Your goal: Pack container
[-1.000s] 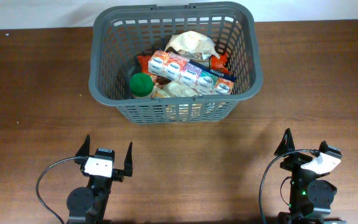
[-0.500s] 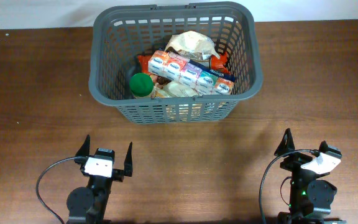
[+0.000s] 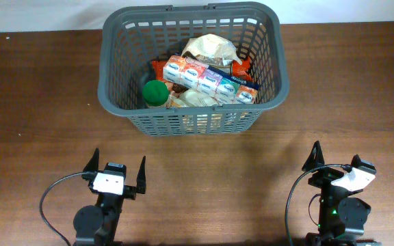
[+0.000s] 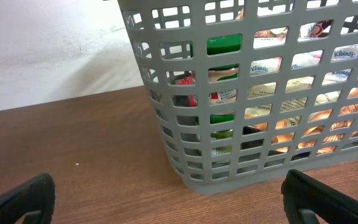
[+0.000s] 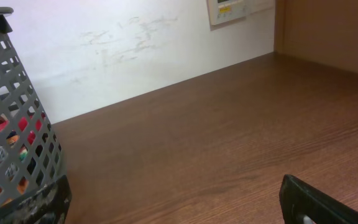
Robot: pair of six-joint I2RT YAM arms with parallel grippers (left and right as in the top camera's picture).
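Note:
The large dark grey basket [image 3: 118, 96] stands at the table's far middle. It holds a green-lidded jar [image 3: 155, 91], a row of small tissue packs [image 3: 211, 79], a crumpled bag [image 3: 211, 46] and red packets. The left wrist view shows its slotted wall [image 4: 166, 124] close ahead; the right wrist view shows it [image 5: 17, 118] at the left. My left gripper [image 3: 117, 172] is open and empty near the front edge, left of centre. My right gripper [image 3: 334, 166] is open and empty at the front right.
A white wall [image 5: 135, 50] runs behind the table, with a small panel [image 5: 238, 9] on it. A wooden side board [image 5: 328, 31] stands at the far right. Brown tabletop [image 3: 40, 116] lies around the basket.

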